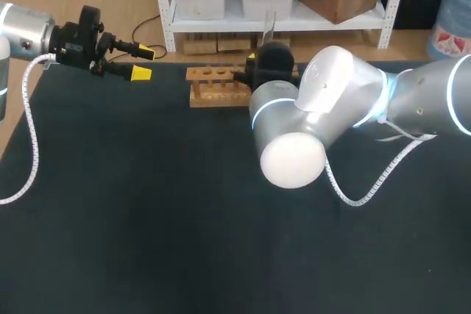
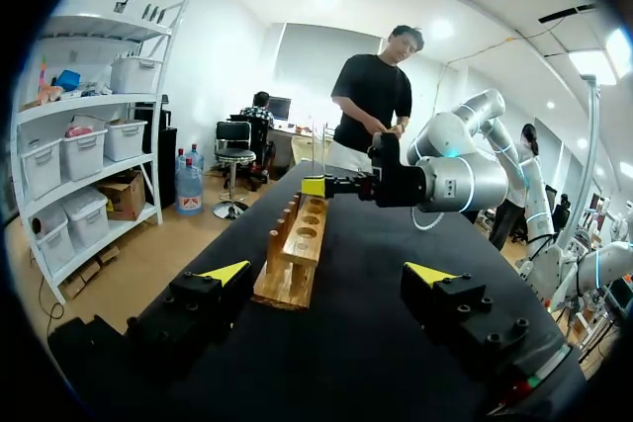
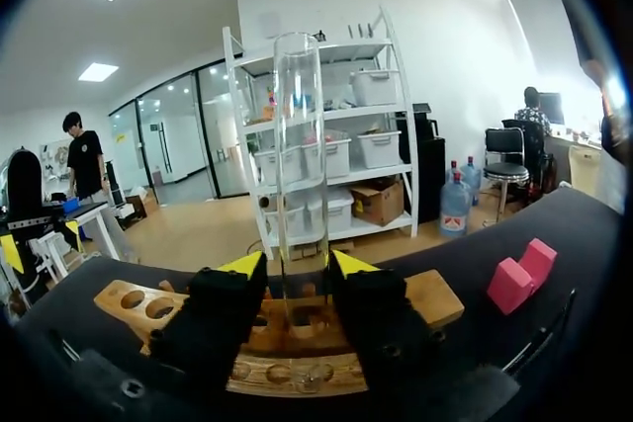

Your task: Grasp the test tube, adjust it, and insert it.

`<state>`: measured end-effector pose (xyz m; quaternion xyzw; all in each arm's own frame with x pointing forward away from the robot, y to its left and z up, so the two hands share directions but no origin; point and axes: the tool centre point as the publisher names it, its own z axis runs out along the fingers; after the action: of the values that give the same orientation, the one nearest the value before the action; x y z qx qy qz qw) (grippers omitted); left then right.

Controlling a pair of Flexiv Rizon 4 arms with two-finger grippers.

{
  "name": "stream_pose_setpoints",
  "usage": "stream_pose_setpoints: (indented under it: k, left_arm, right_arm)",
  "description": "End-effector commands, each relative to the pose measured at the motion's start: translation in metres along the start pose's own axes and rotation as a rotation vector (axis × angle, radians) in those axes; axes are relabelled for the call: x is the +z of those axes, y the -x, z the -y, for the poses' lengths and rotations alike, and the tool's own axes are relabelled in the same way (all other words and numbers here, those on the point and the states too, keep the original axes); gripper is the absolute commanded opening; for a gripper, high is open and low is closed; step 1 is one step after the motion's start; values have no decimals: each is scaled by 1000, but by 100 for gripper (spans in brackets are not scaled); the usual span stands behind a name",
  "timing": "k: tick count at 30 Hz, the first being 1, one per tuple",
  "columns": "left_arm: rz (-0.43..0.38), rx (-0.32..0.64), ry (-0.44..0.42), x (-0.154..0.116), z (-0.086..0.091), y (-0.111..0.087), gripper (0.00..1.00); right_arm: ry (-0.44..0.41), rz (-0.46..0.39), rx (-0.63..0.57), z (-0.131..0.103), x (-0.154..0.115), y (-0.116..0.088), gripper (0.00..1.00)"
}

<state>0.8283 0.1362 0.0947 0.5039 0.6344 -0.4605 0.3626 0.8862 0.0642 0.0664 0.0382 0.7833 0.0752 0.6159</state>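
Because the test tube (image 3: 300, 145) must drop straight into a hole, my right pincer (image 3: 289, 289) clamps it upright at the rack (image 1: 210, 86); my left pincer (image 1: 142, 62) hangs aside, its 2 fingers apart.

Right arm (image 1: 316, 108) over rack (image 1: 213, 87), left holes (image 1: 212, 73) unblocked
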Motion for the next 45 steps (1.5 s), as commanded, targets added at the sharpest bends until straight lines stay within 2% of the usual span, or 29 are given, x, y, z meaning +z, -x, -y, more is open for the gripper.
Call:
stream_pose_setpoints:
  k: [1,19,30,40,45]
  left_arm:
    - [0,1,-1,0,0,-1,100]
    - [0,1,-1,0,0,-1,100]
    - [0,1,-1,0,0,-1,100]
    - [0,1,-1,0,0,-1,100]
    - [0,1,-1,0,0,-1,100]
  right_arm:
    - [5,-1,-4,-1,3,2,100]
    - [40,30,-47,-20,-4,29,100]
    - [48,37,-57,-31,-12,33,100]
    - [29,46,-62,-33,-18,38,100]
    - [-36,42,-52,-27,-22,40,100]
